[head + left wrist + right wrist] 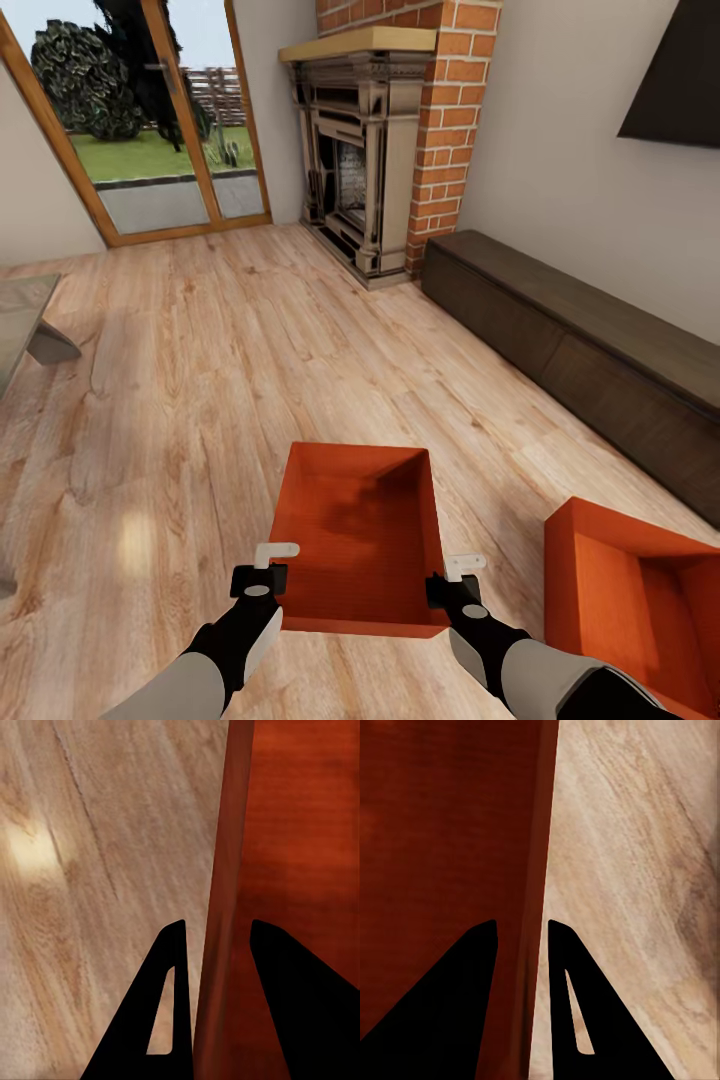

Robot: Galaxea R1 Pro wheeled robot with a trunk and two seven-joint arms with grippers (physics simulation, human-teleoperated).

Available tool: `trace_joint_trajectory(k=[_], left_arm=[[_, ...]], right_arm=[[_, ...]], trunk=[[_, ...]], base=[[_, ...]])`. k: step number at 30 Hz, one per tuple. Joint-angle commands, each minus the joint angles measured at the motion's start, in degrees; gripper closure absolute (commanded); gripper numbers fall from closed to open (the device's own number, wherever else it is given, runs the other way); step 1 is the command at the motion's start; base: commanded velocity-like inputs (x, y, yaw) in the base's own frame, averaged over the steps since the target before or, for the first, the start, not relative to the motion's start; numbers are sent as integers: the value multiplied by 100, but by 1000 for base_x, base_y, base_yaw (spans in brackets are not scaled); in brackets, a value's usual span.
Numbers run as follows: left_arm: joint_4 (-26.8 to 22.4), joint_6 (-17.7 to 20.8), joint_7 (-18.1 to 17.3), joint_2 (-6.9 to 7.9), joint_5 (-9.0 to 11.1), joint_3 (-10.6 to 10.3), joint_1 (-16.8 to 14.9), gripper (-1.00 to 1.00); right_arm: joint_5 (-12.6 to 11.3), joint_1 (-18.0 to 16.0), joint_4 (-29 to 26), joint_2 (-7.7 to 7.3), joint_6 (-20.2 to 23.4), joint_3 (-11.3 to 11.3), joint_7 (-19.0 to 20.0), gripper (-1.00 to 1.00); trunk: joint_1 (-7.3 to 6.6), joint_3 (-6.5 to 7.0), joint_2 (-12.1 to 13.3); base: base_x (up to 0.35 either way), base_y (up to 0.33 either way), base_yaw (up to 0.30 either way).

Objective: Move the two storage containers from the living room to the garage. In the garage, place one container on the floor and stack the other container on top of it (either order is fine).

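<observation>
Two hands on one orange storage container (360, 540) here: our left hand (262, 570) pinches its left wall and our right hand (452, 580) its right wall, while the second container (640, 600) sits just beside it on the wood floor (200, 400).

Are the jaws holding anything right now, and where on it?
Each gripper straddles a side wall of the nearer storage container: the left gripper on its left wall, the right gripper on its right wall. Whether the jaws are clamped tight cannot be told.
</observation>
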Motion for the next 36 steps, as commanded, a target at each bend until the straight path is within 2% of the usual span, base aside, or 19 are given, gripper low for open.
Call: trace_joint_trajectory(k=[1, 34, 35, 36], left_arm=[[-17, 41, 32, 4, 14, 52, -6, 100], [-20, 41, 32, 4, 23, 52, -6, 100], [-8, 76, 41, -23, -25, -62, -14, 100], [-5, 63, 38, -13, -68, -52, -11, 100]], right_arm=[[-113, -1, 14, -2, -37, -46, -29, 100], [-113, -1, 31, 25, -63, -54, -22, 100], [-140, -10, 66, 7, -107, 123, -49, 100], [-98, -10, 66, 23, -110, 67, -45, 100]], trunk=[[-23, 15, 40], [-748, 607, 1364], [-747, 607, 1362], [-747, 607, 1362]], base=[[0, 0, 0], [0, 0, 0], [0, 0, 0], [0, 0, 0]])
